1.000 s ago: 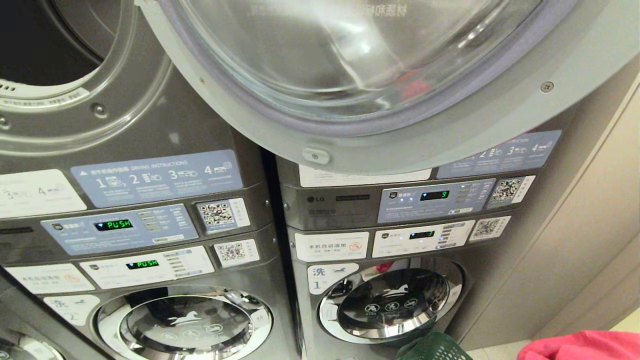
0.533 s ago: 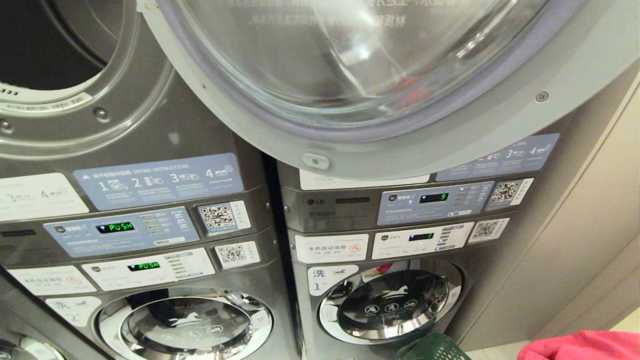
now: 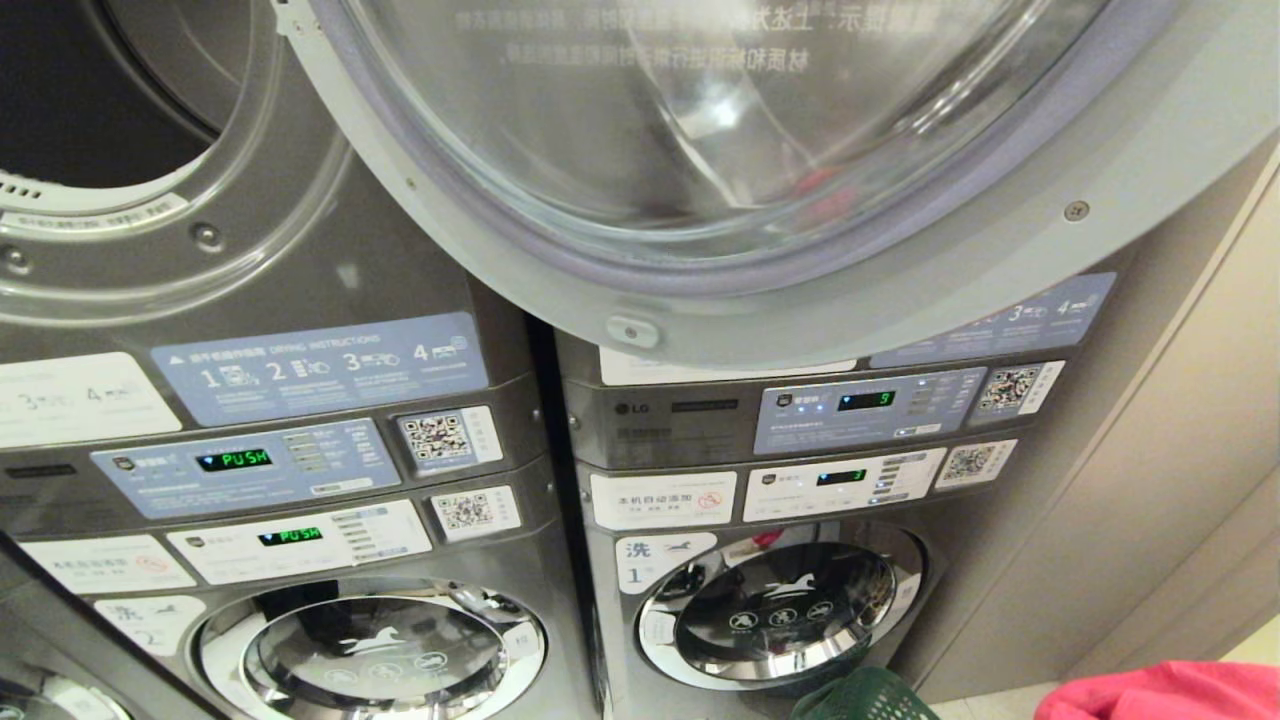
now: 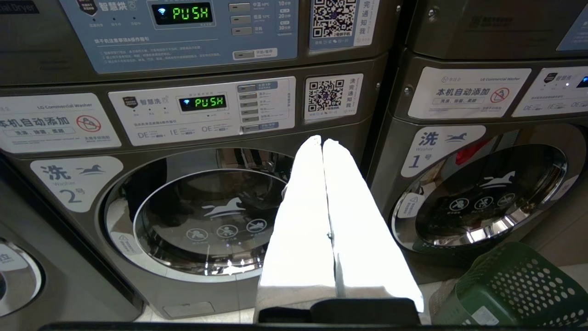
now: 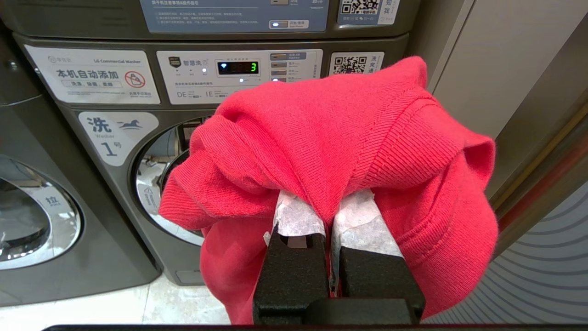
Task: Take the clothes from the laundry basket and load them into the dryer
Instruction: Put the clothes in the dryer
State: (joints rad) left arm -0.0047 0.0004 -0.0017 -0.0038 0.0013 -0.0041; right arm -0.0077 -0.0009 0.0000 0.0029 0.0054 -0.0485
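Observation:
My right gripper (image 5: 327, 207) is shut on a red garment (image 5: 330, 133) that drapes over both fingers; the same garment (image 3: 1160, 692) shows at the head view's bottom right corner. The green laundry basket (image 4: 514, 287) stands on the floor before the right-hand washer, and its rim (image 3: 865, 697) peeks in at the head view's bottom edge. The dryer's dark drum opening (image 3: 80, 90) is at the upper left, with its glass door (image 3: 740, 150) swung wide open across the top. My left gripper (image 4: 321, 141) is shut on nothing, pointing at the left washer.
Two stacked grey machines stand side by side, with control panels (image 3: 250, 460) and round washer doors (image 3: 370, 645) (image 3: 790, 610) below. A beige wall panel (image 3: 1180, 480) closes the right side. Pale floor tiles (image 5: 183, 303) lie in front.
The whole head view has slid down a little, so the camera has risen. The red garment stays at the bottom right corner, and both grippers look unchanged.

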